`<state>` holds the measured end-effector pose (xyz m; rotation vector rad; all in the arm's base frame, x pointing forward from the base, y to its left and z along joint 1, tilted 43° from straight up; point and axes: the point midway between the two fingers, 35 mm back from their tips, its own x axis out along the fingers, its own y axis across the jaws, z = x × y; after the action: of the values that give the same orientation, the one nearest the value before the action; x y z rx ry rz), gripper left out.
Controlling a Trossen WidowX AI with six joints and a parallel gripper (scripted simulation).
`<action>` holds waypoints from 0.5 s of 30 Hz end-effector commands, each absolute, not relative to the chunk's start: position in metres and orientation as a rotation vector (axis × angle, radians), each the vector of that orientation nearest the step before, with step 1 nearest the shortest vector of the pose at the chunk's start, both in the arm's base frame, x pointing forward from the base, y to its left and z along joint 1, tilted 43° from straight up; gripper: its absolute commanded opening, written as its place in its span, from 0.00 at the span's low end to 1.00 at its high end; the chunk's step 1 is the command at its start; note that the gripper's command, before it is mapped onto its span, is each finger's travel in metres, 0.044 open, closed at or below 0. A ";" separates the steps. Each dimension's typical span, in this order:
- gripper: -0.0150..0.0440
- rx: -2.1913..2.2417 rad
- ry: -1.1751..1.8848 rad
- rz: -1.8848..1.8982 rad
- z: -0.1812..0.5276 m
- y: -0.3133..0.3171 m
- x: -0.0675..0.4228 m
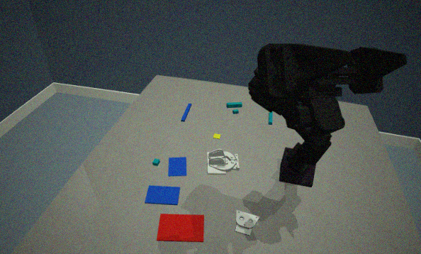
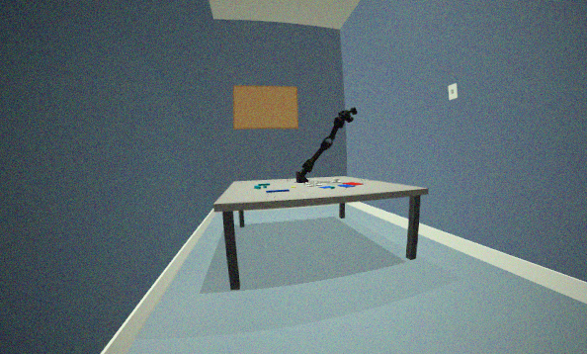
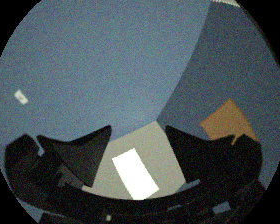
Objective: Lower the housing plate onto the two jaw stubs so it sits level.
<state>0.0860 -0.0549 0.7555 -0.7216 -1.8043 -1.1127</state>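
Only the top view clearly showed the white holed plate (image 1: 247, 219), lying on the surface (image 1: 120, 142) (image 2: 320, 198) beyond the red rectangle's (image 1: 181, 228) (image 2: 353, 184) side, apart from the white assembly (image 1: 223, 161). The wrist view alone showed the bright ceiling panel (image 3: 135, 175) between the widely parted fingers of the hand (image 1: 390, 76) (image 2: 354, 115) (image 3: 139, 128), which gripped nothing.

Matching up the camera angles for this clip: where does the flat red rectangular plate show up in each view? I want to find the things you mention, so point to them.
Top: the flat red rectangular plate (image 1: 181, 228) (image 2: 353, 184) lies near the bottom edge, left of centre.
Exterior: a thin red sliver on the tabletop, right of the arm's base.
Wrist: not in it.
Shared landmark: the black robot arm (image 1: 300, 81) (image 2: 326, 143) (image 3: 136, 207), part of which shows in all three.
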 end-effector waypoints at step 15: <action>1.00 -0.809 -1.505 -0.900 0.764 -0.052 0.160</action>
<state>0.1487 -0.0553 0.7655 -0.7988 -1.5430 -0.9556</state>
